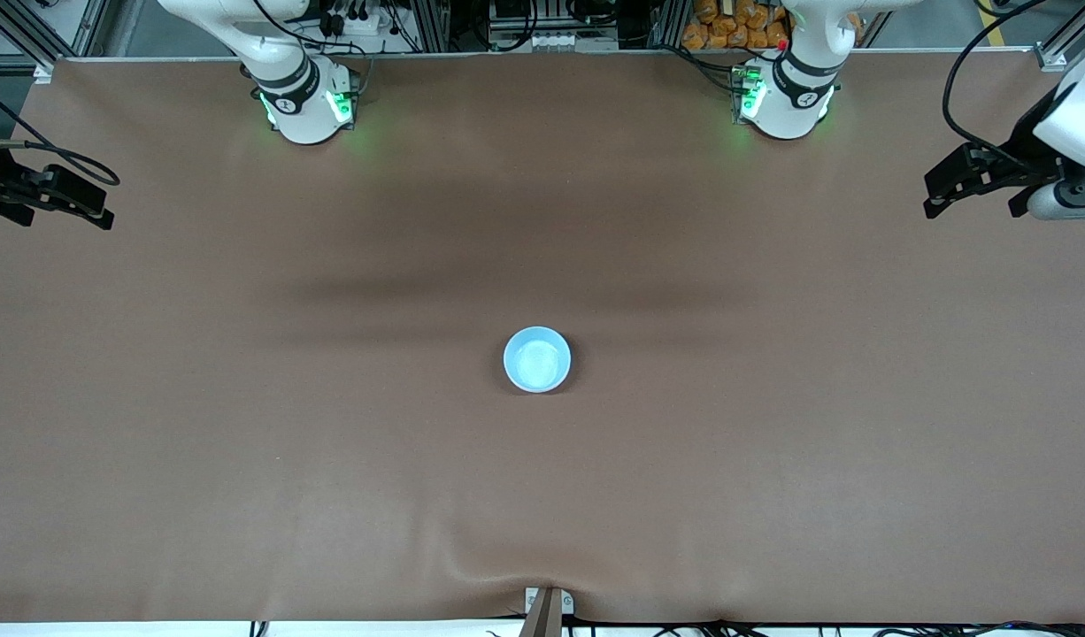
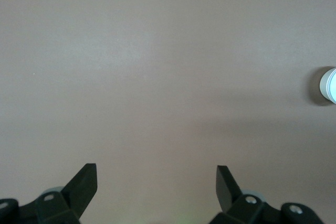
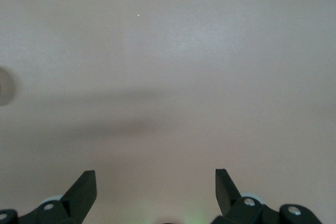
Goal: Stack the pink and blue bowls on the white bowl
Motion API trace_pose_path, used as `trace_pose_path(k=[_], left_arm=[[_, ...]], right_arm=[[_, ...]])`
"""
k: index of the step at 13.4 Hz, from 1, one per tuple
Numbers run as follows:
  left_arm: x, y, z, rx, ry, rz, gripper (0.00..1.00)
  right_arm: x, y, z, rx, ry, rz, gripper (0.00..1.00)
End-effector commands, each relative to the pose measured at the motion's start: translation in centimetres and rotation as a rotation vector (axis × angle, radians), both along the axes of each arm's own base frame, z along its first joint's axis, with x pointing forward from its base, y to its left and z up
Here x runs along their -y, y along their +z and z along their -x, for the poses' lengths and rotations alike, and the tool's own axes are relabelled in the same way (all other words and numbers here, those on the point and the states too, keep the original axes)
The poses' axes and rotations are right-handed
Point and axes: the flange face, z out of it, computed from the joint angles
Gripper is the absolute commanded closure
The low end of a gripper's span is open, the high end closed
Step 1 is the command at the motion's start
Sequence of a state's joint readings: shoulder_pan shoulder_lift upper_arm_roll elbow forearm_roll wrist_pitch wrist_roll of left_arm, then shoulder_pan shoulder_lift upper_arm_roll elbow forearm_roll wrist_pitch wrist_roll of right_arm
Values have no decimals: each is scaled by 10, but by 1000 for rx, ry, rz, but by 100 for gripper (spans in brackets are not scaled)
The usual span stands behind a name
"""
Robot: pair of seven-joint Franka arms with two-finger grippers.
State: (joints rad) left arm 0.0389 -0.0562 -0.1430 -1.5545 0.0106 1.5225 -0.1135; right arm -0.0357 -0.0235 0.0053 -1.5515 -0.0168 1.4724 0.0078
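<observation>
A light blue bowl [image 1: 537, 359] sits mouth up near the middle of the brown table. No separate pink or white bowl is in view, and I cannot tell whether anything lies under the blue one. A pale round bowl wall [image 2: 329, 85] shows at the edge of the left wrist view. A blurred dark shadow [image 3: 4, 86] shows at the edge of the right wrist view. My left gripper [image 1: 972, 188] [image 2: 156, 182] is open and empty, over the left arm's end of the table. My right gripper [image 1: 69, 199] [image 3: 156, 182] is open and empty, over the right arm's end.
The brown mat [image 1: 242, 398] covers the whole table, with a slight wrinkle near its front edge. A small bracket [image 1: 547, 606] sits at the middle of that edge. Both arm bases [image 1: 308, 106] [image 1: 786, 102] stand along the table's edge farthest from the front camera.
</observation>
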Motion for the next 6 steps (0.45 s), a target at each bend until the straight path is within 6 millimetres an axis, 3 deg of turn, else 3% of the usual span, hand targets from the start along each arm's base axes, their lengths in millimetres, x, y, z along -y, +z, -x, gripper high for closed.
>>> trace_pose_path(k=[1, 6], left_arm=[[-5, 29, 6, 32, -4, -14, 0], [-16, 32, 8, 15, 14, -17, 0]], right_arm=[[7, 4, -1, 19, 33, 13, 0], [8, 4, -2, 22, 40, 13, 0]])
